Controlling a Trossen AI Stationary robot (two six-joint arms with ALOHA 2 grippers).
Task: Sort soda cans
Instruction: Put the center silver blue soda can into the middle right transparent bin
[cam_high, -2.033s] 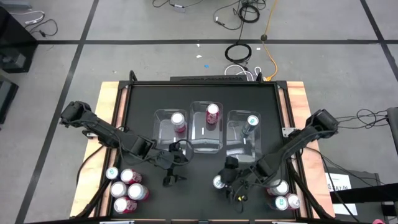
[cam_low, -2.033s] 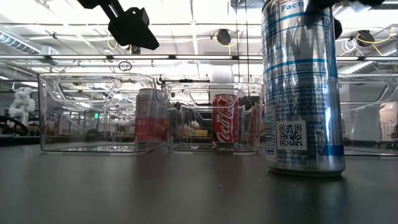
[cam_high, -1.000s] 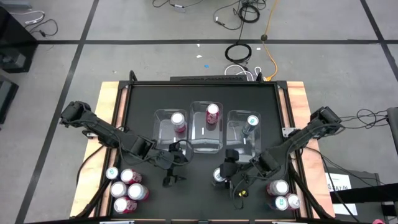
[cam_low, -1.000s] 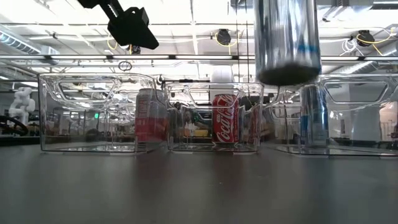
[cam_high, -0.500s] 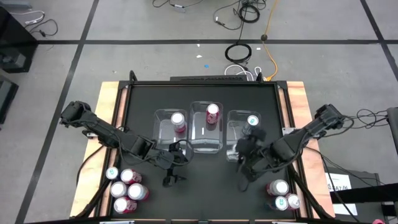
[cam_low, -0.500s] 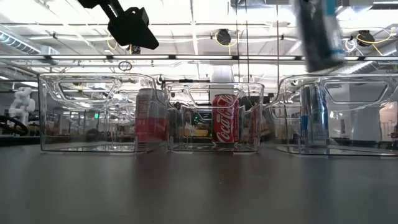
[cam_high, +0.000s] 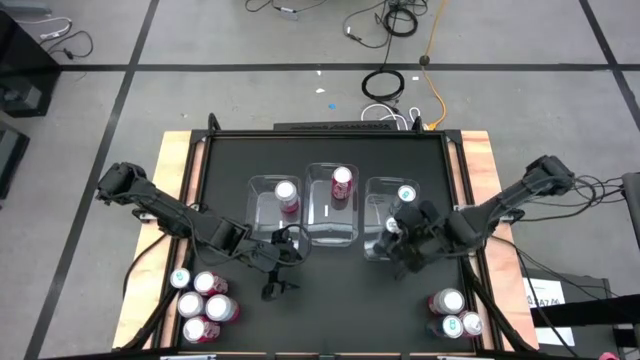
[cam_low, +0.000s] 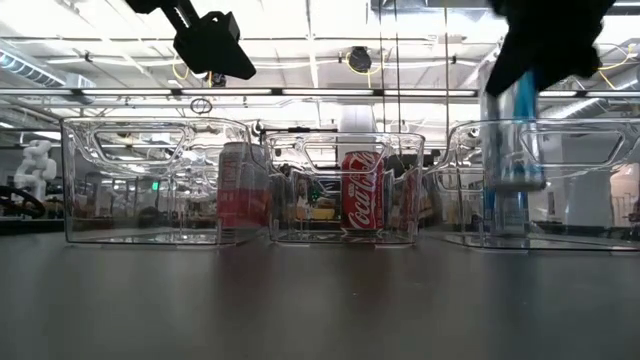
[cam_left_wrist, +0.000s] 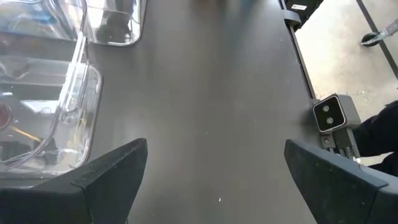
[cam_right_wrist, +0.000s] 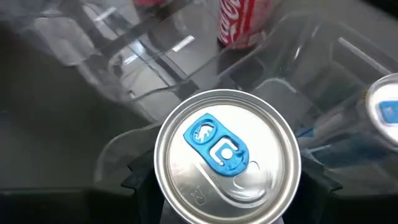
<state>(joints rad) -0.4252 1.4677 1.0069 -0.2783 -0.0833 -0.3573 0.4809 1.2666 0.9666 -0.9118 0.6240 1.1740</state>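
Observation:
My right gripper (cam_high: 402, 236) is shut on a silver-and-blue soda can (cam_low: 513, 130) and holds it over the near part of the right clear bin (cam_high: 380, 250). Its round top with a blue tab (cam_right_wrist: 227, 158) fills the right wrist view. A like can (cam_high: 407, 194) stands in that bin on its base. A red can (cam_high: 342, 181) stands in the middle bin, and a pink-red one (cam_high: 287, 193) in the left bin. My left gripper (cam_high: 279, 268) waits open above the bare mat (cam_left_wrist: 205, 93), near the left bin. My right gripper pinches the can's upper wall just below its top rim (cam_right_wrist: 163, 177), one finger (cam_right_wrist: 134, 182) on each side. The fingers come slanting down from the table's right near side. The can hangs nearly upright, clear of the bin's floor, its lower end (cam_low: 515, 182) below the bin's rim.
Several cans stand in a cluster (cam_high: 203, 300) at the near left corner, and three more (cam_high: 452, 312) at the near right. The three clear bins sit side by side at mid table. Bare black mat (cam_high: 330, 300) lies between the clusters.
My right gripper has carried the silver-and-blue can from above the near middle of the mat toward the far right, rolling its wrist on the way. The can has stayed nearly upright on the way. It now hangs nearly upright over the right bin, higher than before.

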